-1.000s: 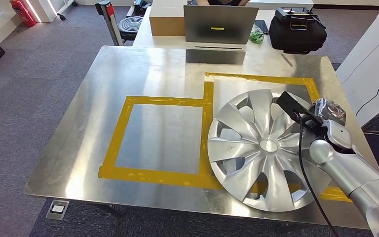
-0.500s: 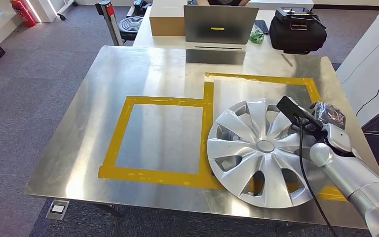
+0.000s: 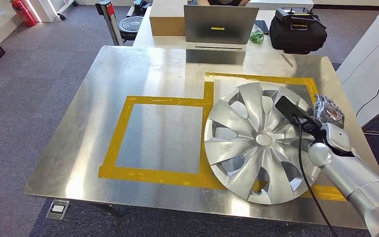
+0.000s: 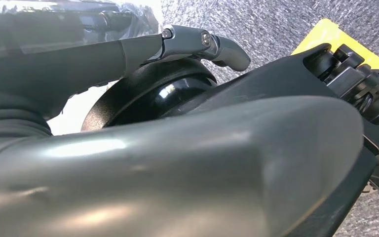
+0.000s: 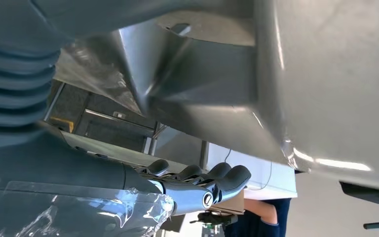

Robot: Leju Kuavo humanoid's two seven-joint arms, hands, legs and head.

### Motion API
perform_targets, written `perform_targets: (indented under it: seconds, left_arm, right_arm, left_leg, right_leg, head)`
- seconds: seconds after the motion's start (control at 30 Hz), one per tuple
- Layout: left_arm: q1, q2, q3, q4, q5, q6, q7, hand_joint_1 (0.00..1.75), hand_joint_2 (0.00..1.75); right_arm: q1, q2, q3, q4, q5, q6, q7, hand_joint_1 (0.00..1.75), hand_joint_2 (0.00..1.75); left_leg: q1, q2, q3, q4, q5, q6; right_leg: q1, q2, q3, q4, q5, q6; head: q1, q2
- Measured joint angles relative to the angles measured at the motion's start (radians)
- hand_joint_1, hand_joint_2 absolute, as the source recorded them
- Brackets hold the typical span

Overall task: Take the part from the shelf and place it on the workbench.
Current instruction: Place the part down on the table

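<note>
Silver hubcap (image 3: pixel 259 143) sat on right half of metal tabletop (image 3: pixel 143 69), tilted w/ its right side raised, overlapping the right yellow-taped rectangle (image 3: pixel 256 77) & its near edge crossing the tape toward tabletop front. Spokes & center cap faced up. Right hand (image 3: pixel 325 116) was at hubcap's right rim, plastic-wrapped, not gripping rim; in right wrist view the dark fingers (image 5: pixel 217 177) were stretched out straight w/ a gap between them & the part's silver underside (image 5: pixel 296 74), so hand not clamped on hubcap. Black wrist cam block (image 3: pixel 291 108) & black cable (image 3: pixel 301 163) lay over hubcap's right spokes; silver right arm (image 3: pixel 355 182) came in from lower right corner.

Left hand (image 4: pixel 187 148): seen close in left wrist view, grey cover + a bent finger (image 4: pixel 212 44) over grey carpet (image 4: pixel 256 24) w/ a yellow strip (image 4: pixel 335 34) nearby; can't tell if fingers were apart or together, nothing seen in it.

Left taped rectangle (image 3: pixel 153 138) lay beside hubcap, its right edge partly under rim. Behind tabletop: grey laptop (image 3: pixel 220 24) w/ lid facing cam, cardboard box (image 3: pixel 165 19) just left of it, black bag (image 3: pixel 296 29) to right, small green item (image 3: pixel 256 35) between. Red fire extinguisher (image 3: pixel 23 12) on floor far left, round black stool (image 3: pixel 128 24) near table's far-left corner. White unit (image 3: pixel 370 64) at right edge. Person in dark top (image 5: pixel 261 217) in bkgd of right wrist view.
</note>
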Motion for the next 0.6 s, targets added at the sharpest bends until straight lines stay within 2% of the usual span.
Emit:
perform_targets:
  seconds: [0.6]
  left_arm:
    - [0.0, 0.0, 0.0, 0.0, 0.011, -0.001, -0.006, 0.0, 0.0]
  right_arm:
    - [-0.015, 0.004, -0.021, -0.035, 0.033, -0.005, 0.004, 0.0, 0.0]
  left_leg:
    - [0.0, 0.0, 0.001, 0.0, 0.0, 0.0]
  right_leg:
    - [0.0, 0.0, 0.001, 0.0, 0.0, 0.0]
  head:
    - [0.0, 0.0]
